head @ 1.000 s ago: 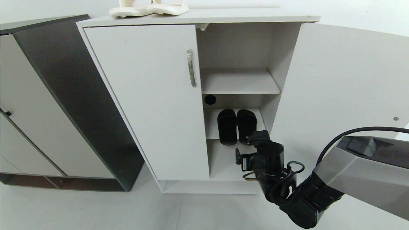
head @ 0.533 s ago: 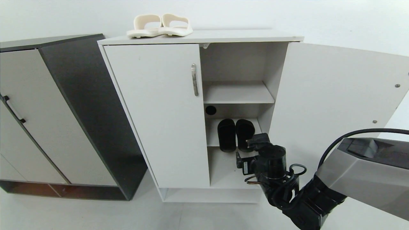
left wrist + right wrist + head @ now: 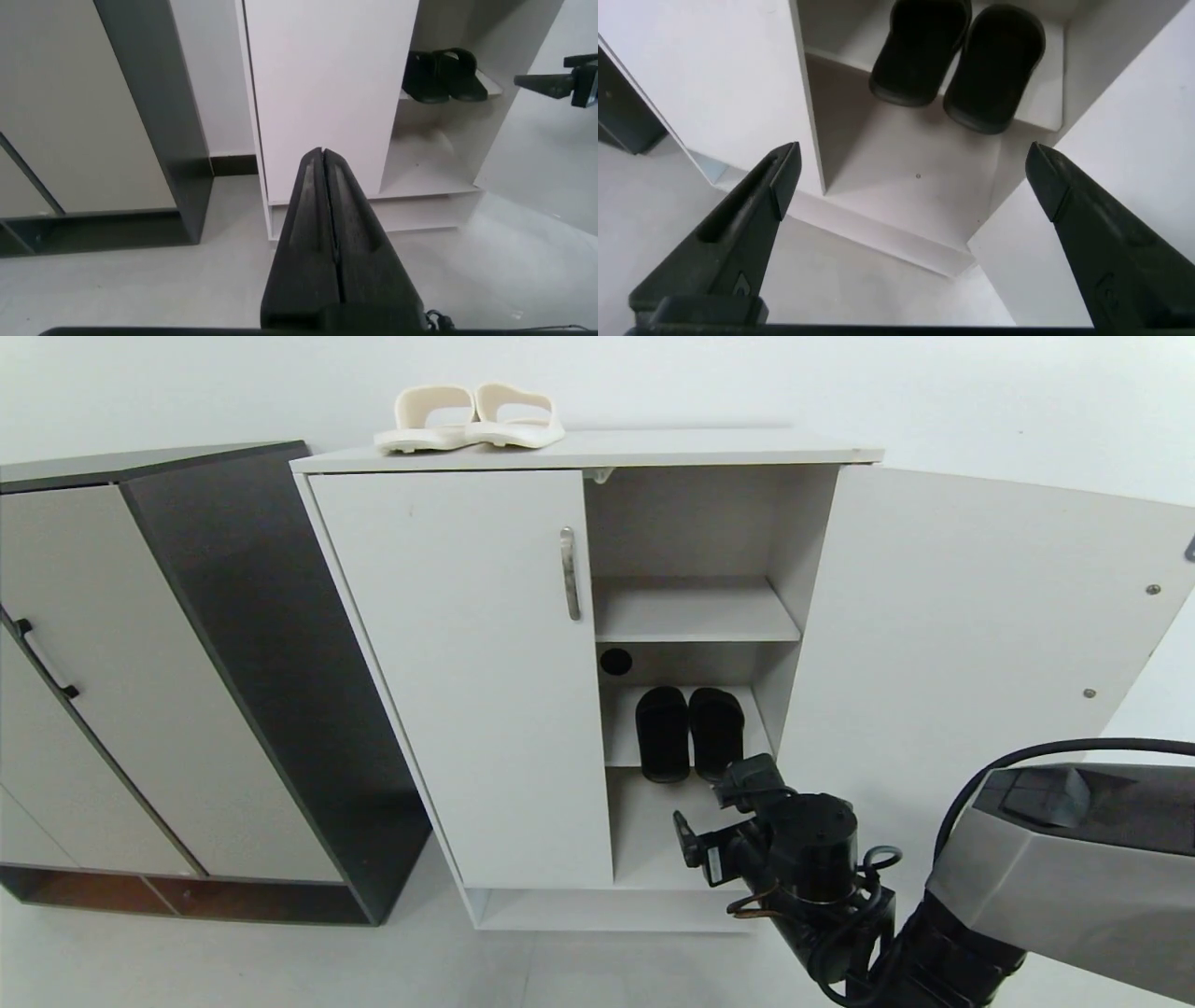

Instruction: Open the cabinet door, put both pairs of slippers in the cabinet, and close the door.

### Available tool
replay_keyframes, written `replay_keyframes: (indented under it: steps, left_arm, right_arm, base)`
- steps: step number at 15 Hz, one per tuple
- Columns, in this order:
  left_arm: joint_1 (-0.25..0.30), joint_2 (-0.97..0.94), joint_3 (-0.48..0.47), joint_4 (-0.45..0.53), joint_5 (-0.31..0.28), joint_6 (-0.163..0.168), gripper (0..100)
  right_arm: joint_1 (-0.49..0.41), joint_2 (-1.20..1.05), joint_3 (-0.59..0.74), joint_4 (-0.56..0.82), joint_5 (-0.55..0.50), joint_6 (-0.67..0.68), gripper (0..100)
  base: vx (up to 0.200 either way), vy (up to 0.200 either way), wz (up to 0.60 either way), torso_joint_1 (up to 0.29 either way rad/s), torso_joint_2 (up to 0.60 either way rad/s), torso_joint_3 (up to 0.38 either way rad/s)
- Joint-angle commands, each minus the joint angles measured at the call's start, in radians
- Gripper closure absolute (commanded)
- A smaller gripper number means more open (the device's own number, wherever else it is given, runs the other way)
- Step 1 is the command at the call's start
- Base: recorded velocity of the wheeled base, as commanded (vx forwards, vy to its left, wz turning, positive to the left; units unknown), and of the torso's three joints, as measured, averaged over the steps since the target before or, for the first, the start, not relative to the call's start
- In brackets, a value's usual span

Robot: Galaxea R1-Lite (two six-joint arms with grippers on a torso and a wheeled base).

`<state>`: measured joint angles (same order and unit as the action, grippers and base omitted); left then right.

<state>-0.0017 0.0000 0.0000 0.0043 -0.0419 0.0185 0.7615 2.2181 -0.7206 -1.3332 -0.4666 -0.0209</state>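
Cabinet shelf (image 3: 620,733), black slippers (image 3: 689,730) beyond right tool (image 3: 714,800) (spread)

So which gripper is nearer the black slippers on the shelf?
Right. The right gripper hangs open just in front of the black slippers, slightly below their shelf. The left gripper sits shut, farther back, facing the closed left door.

The white cabinet (image 3: 467,663) is smooth matt laminate, its slim door handle (image 3: 568,573) brushed metal. The black slide slippers (image 3: 689,732) on its lower shelf (image 3: 620,728) look matt rubber; the cream slide slippers (image 3: 470,418) at its top's left edge, smooth moulded foam.
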Motion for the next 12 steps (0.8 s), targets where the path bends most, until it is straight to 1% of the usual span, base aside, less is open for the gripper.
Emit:
replay_keyframes:
  steps: [1,8,10,12]
  left_arm:
    - [0.0,0.002,0.0,0.0,-0.001,0.0,100]
    - [0.0,0.002,0.0,0.0,-0.001,0.0,100]
    - [0.0,0.002,0.0,0.0,-0.001,0.0,100]
    - [0.0,0.002,0.0,0.0,-0.001,0.0,100]
  right_arm:
    - [-0.001,0.017,0.004,-0.001,0.002,-0.001,0]
    - [-0.002,0.015,0.015,-0.006,0.006,0.002,0]
    - [-0.01,0.014,0.03,-0.018,0.032,0.004,0]
    - [-0.013,0.015,0.038,-0.035,0.036,0.002,0]
  base:
    - [0.0,0.0,0.0,0.0,0.0,0.0]
    - [0.0,0.2,0.0,0.004,0.0,0.001]
    - [0.0,0.2,0.0,0.0,0.0,0.002]
    - [0.0,0.2,0.0,0.005,0.0,0.005]
